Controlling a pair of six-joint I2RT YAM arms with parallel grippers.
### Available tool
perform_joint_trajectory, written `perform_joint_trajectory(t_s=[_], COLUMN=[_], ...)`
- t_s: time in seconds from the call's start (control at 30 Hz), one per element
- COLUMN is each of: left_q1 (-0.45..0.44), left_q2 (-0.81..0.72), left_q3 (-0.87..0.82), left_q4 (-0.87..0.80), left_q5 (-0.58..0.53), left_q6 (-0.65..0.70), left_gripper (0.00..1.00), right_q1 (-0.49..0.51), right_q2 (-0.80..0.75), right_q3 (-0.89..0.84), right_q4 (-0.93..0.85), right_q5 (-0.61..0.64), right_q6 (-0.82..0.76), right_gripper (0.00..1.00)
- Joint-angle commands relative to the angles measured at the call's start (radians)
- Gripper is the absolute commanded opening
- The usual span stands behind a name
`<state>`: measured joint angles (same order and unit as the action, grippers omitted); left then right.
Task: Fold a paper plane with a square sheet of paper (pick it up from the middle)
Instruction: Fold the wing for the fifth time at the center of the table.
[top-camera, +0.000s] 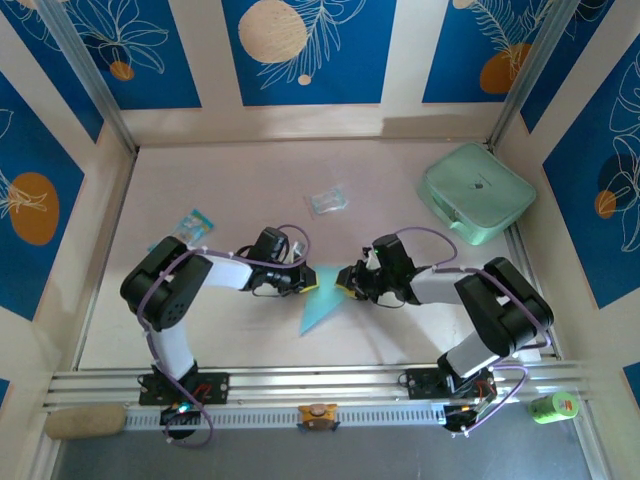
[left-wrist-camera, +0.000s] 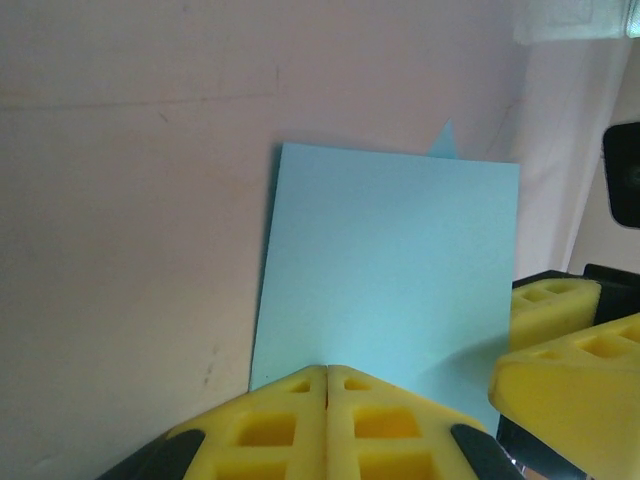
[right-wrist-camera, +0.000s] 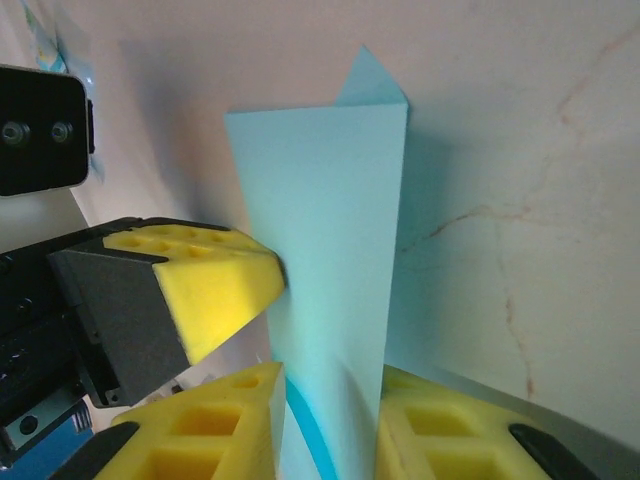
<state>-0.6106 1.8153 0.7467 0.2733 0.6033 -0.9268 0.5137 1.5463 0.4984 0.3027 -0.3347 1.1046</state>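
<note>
Light-blue sheet of paper (top-camera: 318, 305), folded, sits mid-table (top-camera: 250, 170) between the two grippers. I read the left gripper (left-wrist-camera: 327, 372) as clenched on its near edge — the right gripper (right-wrist-camera: 330, 395) straddles it, pads apart. Farther back: a mint-green case (top-camera: 477, 192).

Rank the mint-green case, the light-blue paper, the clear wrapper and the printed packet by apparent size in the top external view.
1. mint-green case
2. light-blue paper
3. clear wrapper and printed packet: both small and too alike to rank.
</note>
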Motion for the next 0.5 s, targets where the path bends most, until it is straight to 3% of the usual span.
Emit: perform_joint_trajectory(t_s=[0.0,0.37,0.47], left_q1=[0.003,0.003,0.003], left_q2=[0.032,0.028,0.024], left_q3=[-0.01,-0.01,-0.012], left_q4=[-0.022,-0.016,-0.016], left_q5=[-0.011,-0.007,-0.009], left_q6=[0.008,0.006,0.007], left_gripper=[0.05,0.05,0.05], right_q1=[-0.018,-0.03,-0.03], right_q2=[0.023,0.095,0.1], right_q3=[0.035,0.055,0.057], right_q4=[-0.005,0.033,0.032], right_q5=[-0.091,-0.135,-0.133], right_q6=[-0.071,-0.084,-0.085], right_gripper=[0.27,0.25,0.18])
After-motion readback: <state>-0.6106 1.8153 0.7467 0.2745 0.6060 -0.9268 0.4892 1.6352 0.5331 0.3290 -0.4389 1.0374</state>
